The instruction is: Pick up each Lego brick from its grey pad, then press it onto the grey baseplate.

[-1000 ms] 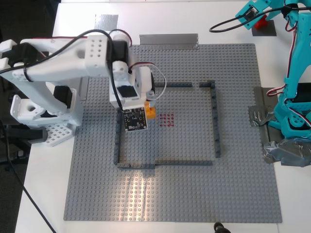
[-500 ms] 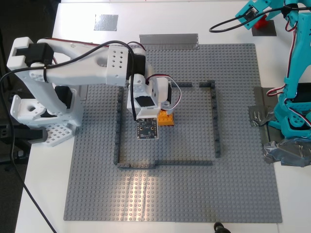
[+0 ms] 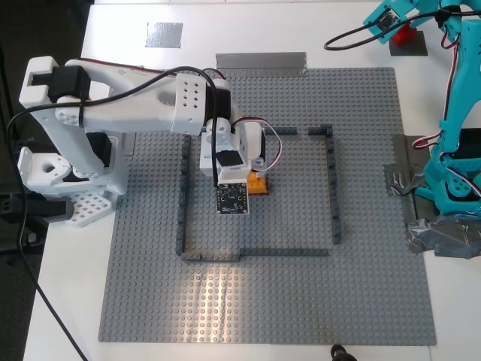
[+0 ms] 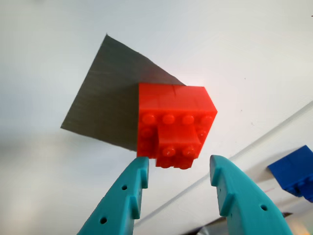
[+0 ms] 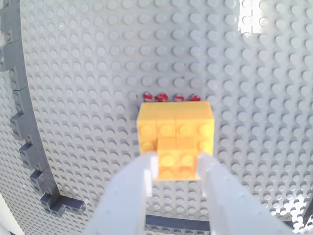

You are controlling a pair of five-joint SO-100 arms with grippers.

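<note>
While half a second ago the white arm held the orange-yellow brick (image 3: 257,183) a touch higher over the frame, it has since edged slightly toward the exterior view's right and settled lower, so the brick now sits at the centre of the grey baseplate (image 3: 361,286), covering most of the red marks (image 5: 168,97). My second gripper (image 5: 176,169) is clamped on the brick's small raised top piece, white fingers (image 5: 129,196) pressed against either side of it. That arm reaches in from the exterior view's left, elbow bent, wrist pointing straight down inside the dark grey frame (image 3: 333,188). No readable writing shows on the small black board (image 3: 233,198) on its wrist.

Farther off, at the exterior view's far right, the teal arm stands tall with its head tipped over the table corner. My first gripper (image 4: 178,171) hangs with its teal jaws apart just short of the red brick (image 4: 175,122), which rests on its darker grey pad (image 4: 105,103). A silvery pad (image 3: 164,34) lies at the far left.
</note>
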